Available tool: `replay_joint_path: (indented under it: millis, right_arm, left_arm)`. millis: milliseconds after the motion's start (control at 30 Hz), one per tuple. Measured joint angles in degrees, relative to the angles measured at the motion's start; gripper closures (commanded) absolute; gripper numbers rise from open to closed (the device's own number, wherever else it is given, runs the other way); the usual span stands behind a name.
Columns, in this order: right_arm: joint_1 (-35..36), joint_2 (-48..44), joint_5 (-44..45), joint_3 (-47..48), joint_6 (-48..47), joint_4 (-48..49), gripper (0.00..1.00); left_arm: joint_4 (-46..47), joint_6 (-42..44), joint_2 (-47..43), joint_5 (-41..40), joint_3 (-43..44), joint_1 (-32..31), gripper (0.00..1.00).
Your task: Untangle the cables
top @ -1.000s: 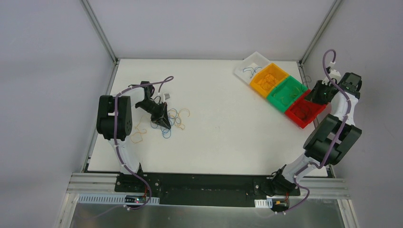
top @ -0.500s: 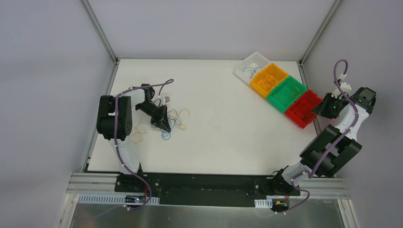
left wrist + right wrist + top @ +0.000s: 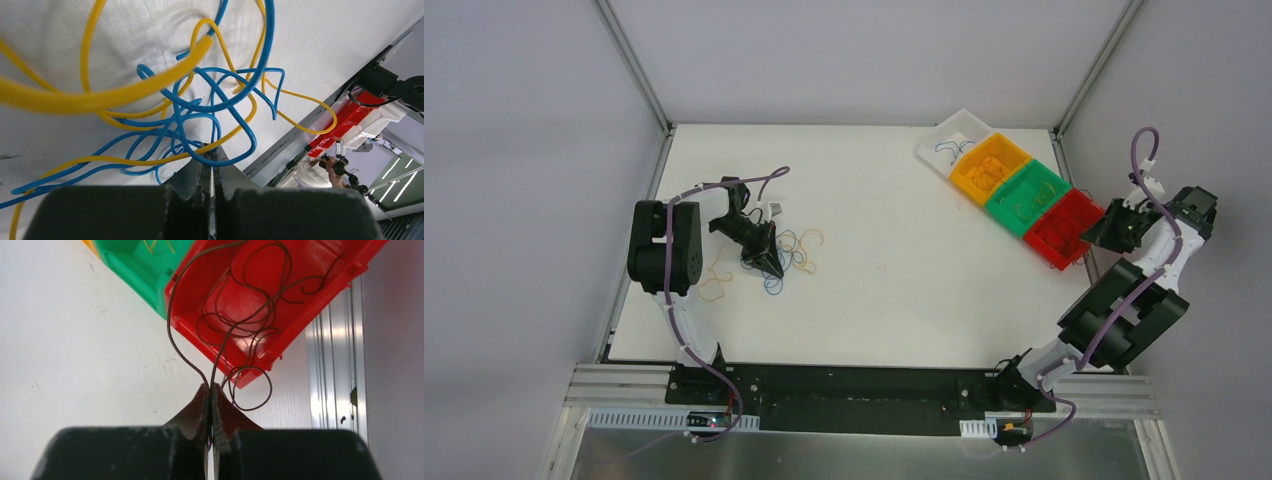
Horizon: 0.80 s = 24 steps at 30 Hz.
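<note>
Blue and yellow cables [image 3: 100, 101] loop tangled, pinched by left tool [image 3: 210, 153].

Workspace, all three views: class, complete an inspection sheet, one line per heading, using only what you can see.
Surface: white table.
Job's things: blue and yellow cable tangle at left; dark cable trailing from the red bin; green bin, orange bin and clear bin in a row beside it.
Clutter: nothing seen.
Grippers: left gripper shut on the cable tangle; right gripper shut on the dark cable.
Cables: purple arm cables.
Surroundings: grey walls, metal frame.
</note>
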Motion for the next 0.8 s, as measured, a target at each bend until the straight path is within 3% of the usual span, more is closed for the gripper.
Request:
replay_joint_path:
  millis: [533, 800]
  right_arm:
    - [5.7, 13.6, 15.6, 10.1, -2.0, -7.5, 0.99]
    - [11.2, 19.4, 20.0, 19.5, 0.7, -8.9, 0.67]
  left_arm:
    - [1.5, -0.5, 1.1, 0.0, -0.3, 0.0, 1.00]
    - [1.5, -0.7, 1.4, 0.0, -0.3, 0.0, 1.00]
